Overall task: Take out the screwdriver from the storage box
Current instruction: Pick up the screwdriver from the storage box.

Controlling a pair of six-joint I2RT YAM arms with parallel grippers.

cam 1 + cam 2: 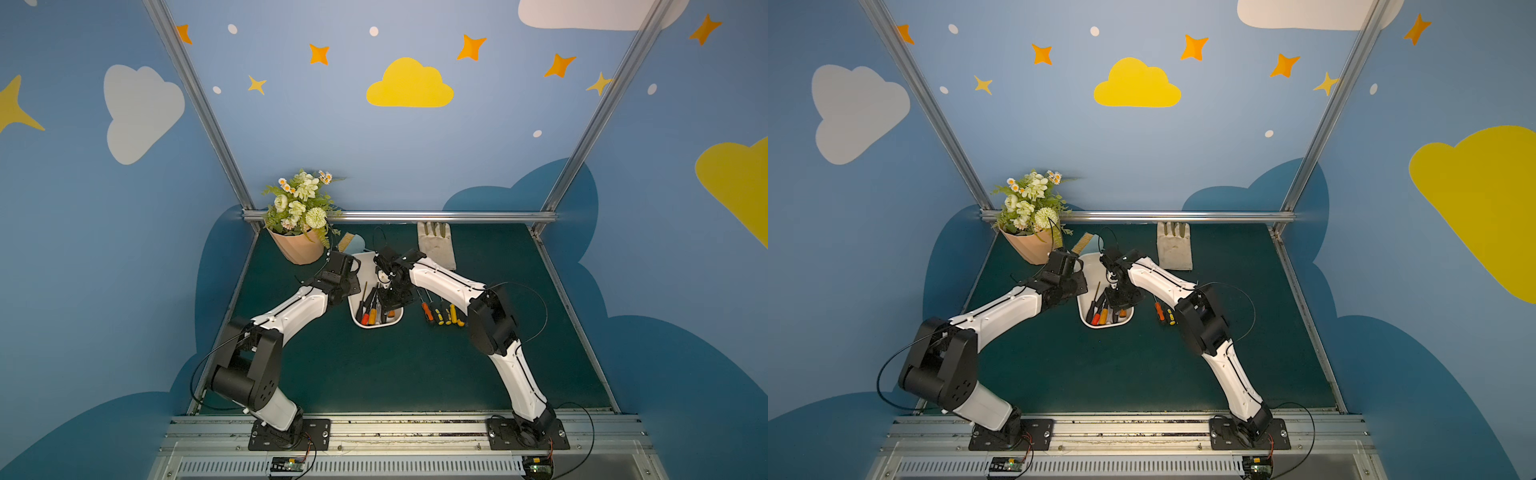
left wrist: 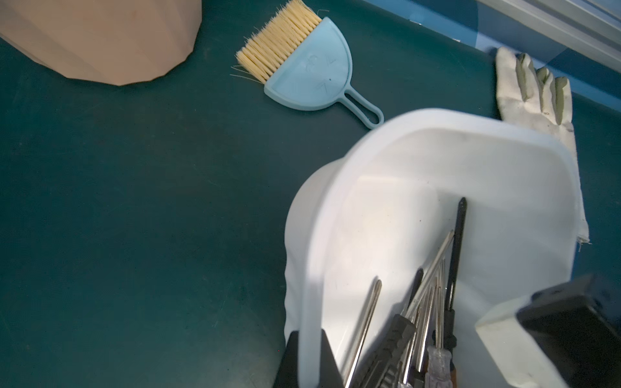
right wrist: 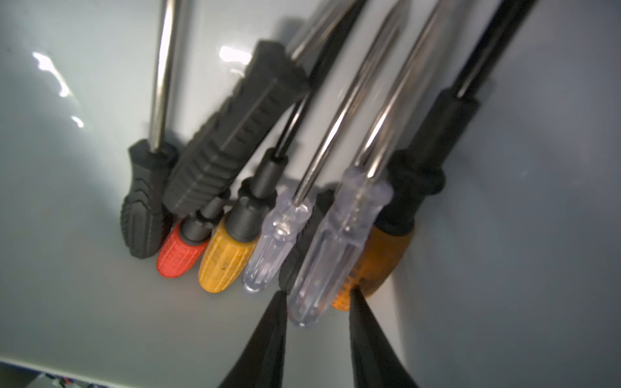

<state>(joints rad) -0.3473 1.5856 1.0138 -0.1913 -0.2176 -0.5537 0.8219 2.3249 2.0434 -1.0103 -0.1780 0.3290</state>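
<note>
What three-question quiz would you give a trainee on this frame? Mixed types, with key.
1. Multiple choice: which screwdriver handle sits between the right gripper's fingertips? A red ribbed; B clear plastic; C yellow ribbed.
2. True or false: the left gripper clamps the rim of the white rounded plastic storage box.
3. Short answer: what lies on the green mat between the peach flower pot and the storage box?
Key: 1 B, the clear-handled screwdriver. 2 True. 3 The light blue plastic hand brush.

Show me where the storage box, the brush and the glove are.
storage box (image 2: 437,119): left wrist view, rim.
brush (image 2: 312,77): left wrist view, blue body.
glove (image 2: 524,107): left wrist view, palm.
</note>
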